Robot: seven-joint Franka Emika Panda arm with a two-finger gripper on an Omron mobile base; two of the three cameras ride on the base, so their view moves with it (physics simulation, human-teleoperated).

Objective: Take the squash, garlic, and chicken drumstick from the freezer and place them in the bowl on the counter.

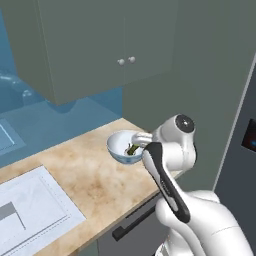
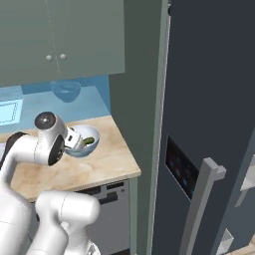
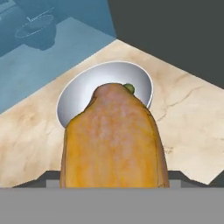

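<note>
Chicken drumstick [image 3: 114,138]: one, an orange-brown lump close to the hand camera, hanging over the bowl and covering most of its inside.
Tool: holding the drumstick, jaws spread fairly wide around it; the finger tips are hidden behind the meat. In the base views the hand sits at the bowl, behind the arm's wrist.
Bowl [image 1: 116,145]: one, white inside, pale blue outside, standing on the bench near its right end, close to the tall grey-green panel.
Squash [image 1: 133,149]: one, dark green, already lying in the bowl; a small green tip shows past the drumstick in the hand view.
Garlic: cannot tell whether it is in the bowl.
Bench [image 1: 90,180]: beige marbled top over dark fronts with a bar handle.
Freezer [image 2: 209,99]: one, dark slate, to the right of the bench.
Step in hand, judged: dropping the drumstick into the bowl.
Doing it well: keep the lump centred over the white inside, go low before letting go so it does not bounce out, spread the jaws fully, then lift straight up clear of the rim.
</note>
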